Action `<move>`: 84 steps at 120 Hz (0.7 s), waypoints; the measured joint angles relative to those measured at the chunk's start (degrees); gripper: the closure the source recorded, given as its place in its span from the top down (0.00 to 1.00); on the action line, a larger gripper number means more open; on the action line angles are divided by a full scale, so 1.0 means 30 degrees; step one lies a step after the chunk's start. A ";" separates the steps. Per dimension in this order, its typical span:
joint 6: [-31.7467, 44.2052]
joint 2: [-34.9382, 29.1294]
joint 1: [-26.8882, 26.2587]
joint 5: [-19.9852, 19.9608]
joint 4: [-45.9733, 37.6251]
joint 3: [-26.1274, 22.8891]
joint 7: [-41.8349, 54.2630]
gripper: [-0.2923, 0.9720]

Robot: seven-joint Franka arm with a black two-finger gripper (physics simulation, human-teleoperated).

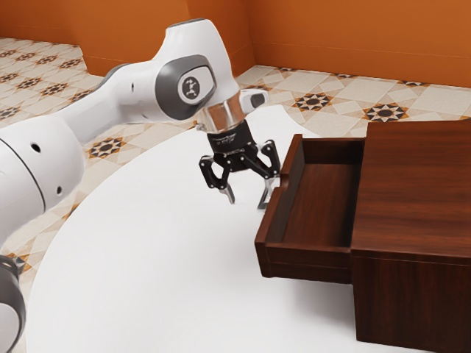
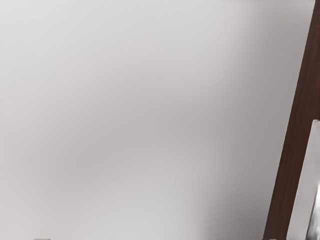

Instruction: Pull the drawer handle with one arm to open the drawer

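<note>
Drawer [image 1: 316, 202] stands well out of the cabinet [image 1: 416, 191], open and bare inside, its front panel just beside the gripper [image 1: 246, 197] on the side away from the arm [image 1: 140, 88]. From where I stand it looks like solid dark wood, stiff and fairly heavy, so I would expect it to slide on its runners with steady resistance and not flex or tip. The place to take hold is the pale metal handle [image 2: 306, 185] on the front panel; it looks hard and smooth, possibly a little slippery, so the fingers would want to close squarely across it and the pull should run straight out, in line with the drawer's sides. The gripper is spread wide and holds nothing: both black fingers point down at the white table [image 1: 162, 272], and the nearer one is close to the panel, though I cannot tell whether it touches. The arm reaches out low over the table, its wrist bent so the hand hangs nearly upright, tilted slightly toward the drawer. Judging by how far out the drawer sits, the opening looks largely done.
</note>
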 joint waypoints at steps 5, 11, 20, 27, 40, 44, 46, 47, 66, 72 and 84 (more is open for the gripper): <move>-0.0038 -0.0043 0.0021 -0.0010 -0.0037 0.0079 0.0126 0.66; -0.0091 -0.0098 0.0039 -0.0016 -0.0057 0.0144 0.0268 0.66; -0.0172 -0.0237 0.0118 -0.0053 -0.0079 0.0203 0.0470 0.66; -0.0213 -0.0388 0.0202 -0.0107 -0.0159 0.0212 0.0624 0.66; -0.0352 -0.0630 0.0383 -0.0109 -0.0318 0.0212 0.0889 0.67; -0.0395 -0.0718 0.0435 -0.0085 -0.0423 0.0243 0.0965 0.67; -0.0417 -0.0751 0.0461 -0.0078 -0.0468 0.0286 0.1003 0.67; -0.0426 -0.0768 0.0474 -0.0072 -0.0490 0.0303 0.1021 0.67; -0.0547 -0.1017 0.0540 -0.0035 -0.0862 0.0777 0.1401 0.67; -0.0571 -0.1037 0.0549 -0.0026 -0.0927 0.0891 0.1528 0.67; -0.0647 -0.1157 0.0528 -0.0017 -0.0962 0.1186 0.1793 0.67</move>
